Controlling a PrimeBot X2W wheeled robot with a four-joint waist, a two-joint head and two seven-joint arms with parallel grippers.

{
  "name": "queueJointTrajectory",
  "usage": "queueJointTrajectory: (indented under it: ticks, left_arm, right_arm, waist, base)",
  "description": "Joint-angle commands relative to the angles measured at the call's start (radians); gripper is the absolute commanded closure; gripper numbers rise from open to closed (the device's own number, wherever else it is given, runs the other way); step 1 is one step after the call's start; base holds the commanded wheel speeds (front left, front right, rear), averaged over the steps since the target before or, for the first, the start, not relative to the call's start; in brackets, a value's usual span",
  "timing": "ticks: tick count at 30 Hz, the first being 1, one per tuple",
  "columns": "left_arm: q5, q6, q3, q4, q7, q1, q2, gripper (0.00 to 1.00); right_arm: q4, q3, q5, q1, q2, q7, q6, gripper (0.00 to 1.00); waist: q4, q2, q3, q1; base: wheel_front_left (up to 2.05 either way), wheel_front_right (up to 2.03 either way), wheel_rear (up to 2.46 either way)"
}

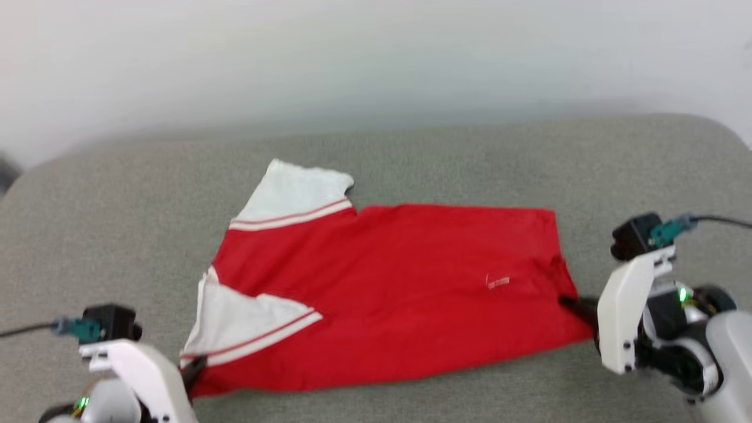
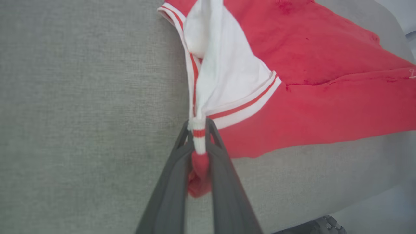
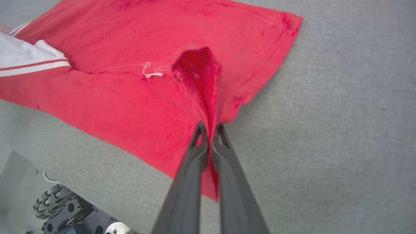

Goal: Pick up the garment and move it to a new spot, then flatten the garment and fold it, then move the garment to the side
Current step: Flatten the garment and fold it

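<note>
Wrist views: left jaws tight on garment (image 2: 325,107) trim, right jaws tight on, seemingly, its hem.

Right end effector (image 3: 210,128) pinched on red garment (image 3: 136,107) fold, grey surface (image 3: 325,130) beneath

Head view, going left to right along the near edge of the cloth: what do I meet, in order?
Left end effector, shut on the garment at its striped sleeve trim → white sleeve → small white mark on the red body → right end effector, shut on the hem end.
</note>
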Motion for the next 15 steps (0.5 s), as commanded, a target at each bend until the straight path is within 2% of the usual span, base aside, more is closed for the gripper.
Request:
queueJointTrajectory:
  ticks: [1, 5, 9, 10, 11, 12, 13, 15]
  left_arm:
    - [-0.020, 0.019, 0.019, -0.016, -0.014, 0.062, 0.009, 1.00]
    - [-0.040, 0.030, 0.023, -0.032, -0.019, 0.137, 0.011, 1.00]
    - [-0.054, 0.025, 0.022, -0.008, -0.039, 0.159, -0.015, 1.00]
    - [-0.055, 0.024, 0.019, 0.007, -0.044, 0.153, -0.026, 0.93]
    - [-0.056, 0.018, 0.012, 0.019, -0.045, 0.147, -0.034, 0.52]
    - [-0.054, 0.017, 0.012, 0.033, -0.051, 0.136, -0.041, 0.00]
    - [-0.053, 0.013, 0.012, 0.045, -0.056, 0.127, -0.046, 0.00]
    - [-0.037, 0.006, 0.008, 0.058, -0.069, 0.110, -0.048, 0.00]
  right_arm:
    - [-0.006, -0.012, -0.004, 0.054, 0.008, 0.008, 0.000, 1.00]
    - [-0.001, -0.034, -0.008, 0.121, 0.016, 0.008, 0.000, 1.00]
    - [0.032, -0.065, -0.016, 0.202, 0.049, -0.017, 0.000, 1.00]
    - [0.042, -0.072, -0.027, 0.214, 0.054, -0.033, 0.000, 1.00]
    - [0.052, -0.075, -0.035, 0.224, 0.060, -0.051, 0.000, 0.65]
    - [0.060, -0.076, -0.041, 0.231, 0.070, -0.071, 0.000, 0.15]
    - [0.058, -0.073, -0.044, 0.236, 0.080, -0.096, 0.000, 0.00]
    - [0.051, -0.071, -0.058, 0.238, 0.085, -0.163, 0.000, 0.00]
  waist:
    - [-0.008, -0.0001, -0.043, 0.0000]
    - [-0.006, -0.0001, -0.056, 0.0000]
    - [0.001, -0.0001, -0.056, 0.0000]
    - [0.002, -0.0001, -0.054, 0.0000]
    - [0.002, -0.0001, -0.051, 0.0000]
    - [0.000, -0.0001, -0.048, 0.0000]
    - [-0.003, -0.0001, -0.046, 0.0000]
    - [-0.012, -0.0001, -0.040, 0.0000]
  base:
    - [0.00, 0.00, 0.00]
    - [0.00, 0.00, 0.00]
    - [0.00, 0.00, 0.00]
    - [0.00, 0.00, 0.00]
    - [0.00, 0.00, 0.00]
    - [0.00, 0.00, 0.00]
    - [0.00, 0.00, 0.00]
    - [0.00, 0.00, 0.00]
